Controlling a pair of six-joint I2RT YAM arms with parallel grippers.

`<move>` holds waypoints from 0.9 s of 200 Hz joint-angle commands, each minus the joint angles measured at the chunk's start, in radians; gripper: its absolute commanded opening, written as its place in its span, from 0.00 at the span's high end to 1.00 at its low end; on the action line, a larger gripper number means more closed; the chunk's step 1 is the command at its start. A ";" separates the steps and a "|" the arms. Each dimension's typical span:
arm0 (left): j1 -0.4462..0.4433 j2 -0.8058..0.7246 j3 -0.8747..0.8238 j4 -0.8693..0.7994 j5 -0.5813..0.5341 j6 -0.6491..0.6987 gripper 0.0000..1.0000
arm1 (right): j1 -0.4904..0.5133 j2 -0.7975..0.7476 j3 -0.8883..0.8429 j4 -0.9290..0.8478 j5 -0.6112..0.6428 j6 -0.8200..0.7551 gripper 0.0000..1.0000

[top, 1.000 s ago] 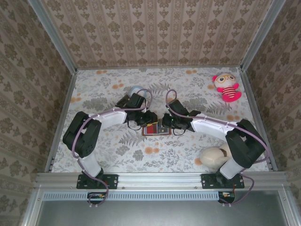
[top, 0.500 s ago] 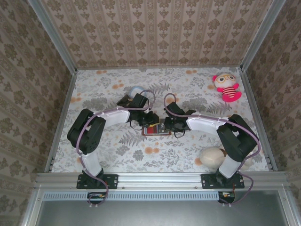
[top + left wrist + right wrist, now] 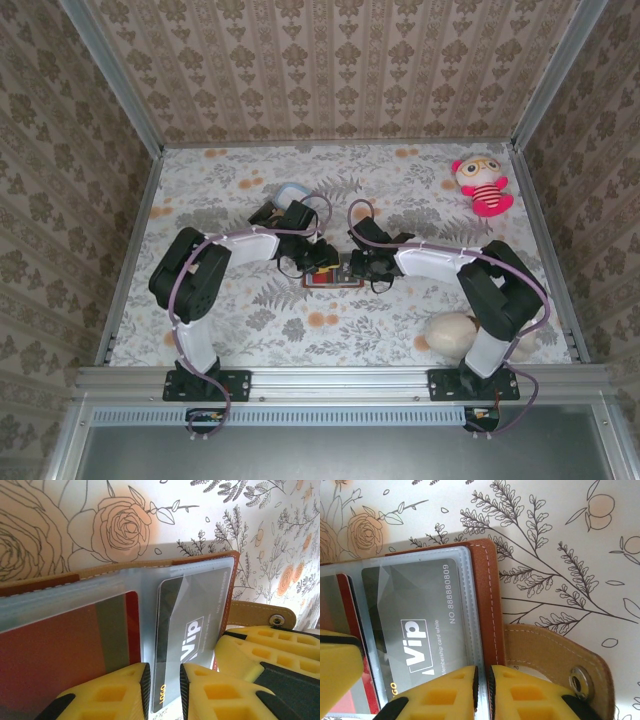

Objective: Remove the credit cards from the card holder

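The card holder [image 3: 335, 276] lies open on the flowered table between both grippers. Its brown edge [image 3: 200, 560] frames clear sleeves holding a grey VIP card [image 3: 192, 630] and a red card [image 3: 55, 640]. My left gripper [image 3: 164, 690] hovers low over the grey card's near end, jaws a narrow gap apart, with the card's corner showing between them. My right gripper [image 3: 482, 695] is part open at the holder's right edge [image 3: 487, 605], where the sleeve meets the brown leather. In the top view the left gripper [image 3: 320, 262] and right gripper [image 3: 362, 266] flank the holder.
The holder's tan snap strap [image 3: 555, 660] sticks out to the right beside my right fingers. A pink doll [image 3: 483, 185] sits far right. A beige rounded object [image 3: 452, 333] lies by the right arm's base. A pale blue object [image 3: 290, 190] sits behind the left arm.
Both arms have drawn their elbows inward and the grippers have settled closer onto the card holder. The holder itself has stayed in place.
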 commanded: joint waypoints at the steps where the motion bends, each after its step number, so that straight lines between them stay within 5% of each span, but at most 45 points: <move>1: -0.005 0.017 0.011 -0.027 -0.002 -0.005 0.75 | -0.004 0.020 0.025 -0.002 -0.023 -0.002 0.82; 180: 0.016 0.032 -0.030 0.018 0.029 -0.029 0.81 | -0.017 0.039 0.000 0.078 -0.110 -0.003 0.84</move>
